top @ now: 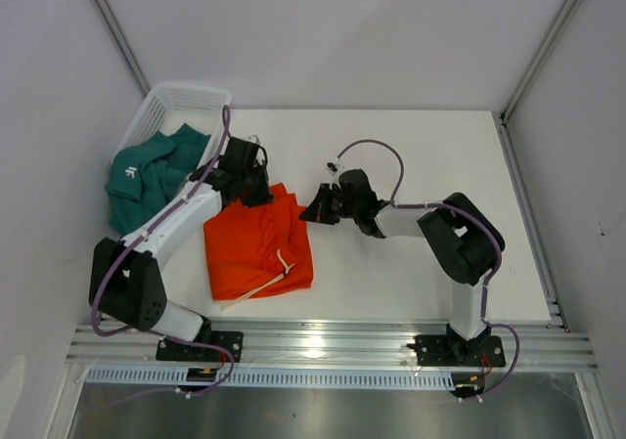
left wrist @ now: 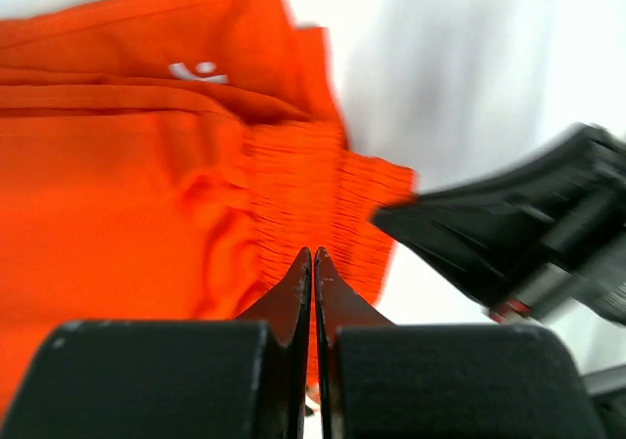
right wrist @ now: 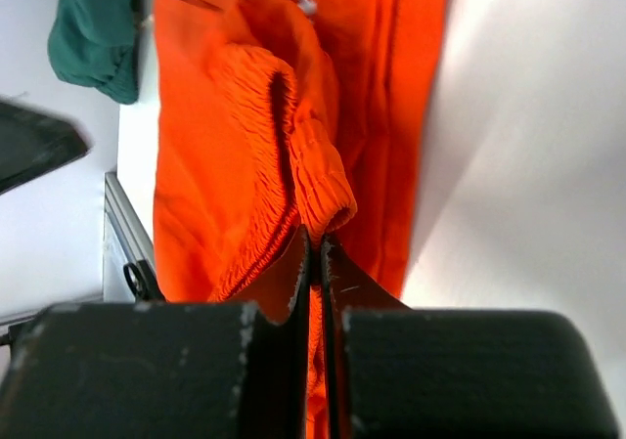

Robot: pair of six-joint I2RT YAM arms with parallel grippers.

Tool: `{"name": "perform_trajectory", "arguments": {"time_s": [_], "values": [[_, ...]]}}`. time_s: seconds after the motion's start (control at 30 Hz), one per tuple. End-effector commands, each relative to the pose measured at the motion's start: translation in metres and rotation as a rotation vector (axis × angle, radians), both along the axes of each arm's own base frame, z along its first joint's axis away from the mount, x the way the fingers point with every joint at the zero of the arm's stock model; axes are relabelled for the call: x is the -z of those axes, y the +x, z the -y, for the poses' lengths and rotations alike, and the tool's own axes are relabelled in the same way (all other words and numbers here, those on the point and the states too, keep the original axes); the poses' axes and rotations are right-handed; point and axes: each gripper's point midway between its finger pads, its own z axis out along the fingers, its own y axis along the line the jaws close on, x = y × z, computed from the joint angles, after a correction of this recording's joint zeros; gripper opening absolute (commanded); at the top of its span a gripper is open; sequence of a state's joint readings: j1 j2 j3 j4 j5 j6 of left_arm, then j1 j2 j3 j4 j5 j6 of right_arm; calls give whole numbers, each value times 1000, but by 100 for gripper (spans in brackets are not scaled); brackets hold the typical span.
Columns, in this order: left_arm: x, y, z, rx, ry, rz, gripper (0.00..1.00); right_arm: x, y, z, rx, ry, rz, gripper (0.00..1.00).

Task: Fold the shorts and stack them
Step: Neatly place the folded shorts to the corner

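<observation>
Top view: the orange shorts (top: 256,248) lie in a rumpled heap on the white table (top: 411,155), left of centre and closer to the near edge. The teal shorts (top: 147,177) hang half out of the white mesh basket (top: 191,95) at the far left corner, so my guess is they're next. The left gripper (top: 256,190) hovers above the heap's far edge and the right gripper (top: 311,211) is at its far right corner.

Left wrist view: the left gripper (left wrist: 313,258) is clenched tight above the gathered waistband (left wrist: 313,190). It looks like it's holding nothing, though that's hard to confirm. The right gripper (left wrist: 391,222) comes in from the right.

Right wrist view: the right gripper (right wrist: 315,239) is clamped on a fold of the waistband (right wrist: 293,136). One grip on the band probably means the left gripper is about to open for another.
</observation>
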State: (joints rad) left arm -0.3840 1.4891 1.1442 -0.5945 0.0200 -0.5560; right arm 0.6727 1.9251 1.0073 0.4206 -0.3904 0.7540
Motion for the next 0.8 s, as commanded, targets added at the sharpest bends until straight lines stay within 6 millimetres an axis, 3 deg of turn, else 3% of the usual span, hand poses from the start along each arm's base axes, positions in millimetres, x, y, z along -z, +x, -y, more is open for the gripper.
{"name": "perform_trajectory", "arguments": {"time_s": [0.0, 0.2, 0.27, 0.3, 0.33, 0.43, 0.47, 0.63, 0.77], "values": [[-34, -5, 2, 33, -46, 76, 0, -15, 13, -21, -62, 15, 91, 0], [-35, -5, -3, 44, -11, 75, 0, -26, 20, -33, -74, 14, 125, 0], [-26, -3, -8, 33, 19, 43, 11, -24, 21, -35, -82, 8, 120, 0], [-21, 0, -9, 29, 34, 27, 20, -19, 21, -38, -95, 6, 108, 0], [-18, 1, -10, 26, 33, 21, 44, -21, 23, -41, -103, 12, 117, 0], [-15, 6, -13, 6, 11, 43, 78, -15, 24, -47, -129, 16, 122, 0], [-18, 10, -16, -6, 2, 58, 82, -11, 23, -47, -133, 5, 114, 0], [0, 23, -29, -53, 39, 14, 86, 4, 22, -50, -149, 4, 90, 0], [21, 33, -37, -91, 36, -45, 85, 2, 19, -50, -159, 1, 109, 0]]}}
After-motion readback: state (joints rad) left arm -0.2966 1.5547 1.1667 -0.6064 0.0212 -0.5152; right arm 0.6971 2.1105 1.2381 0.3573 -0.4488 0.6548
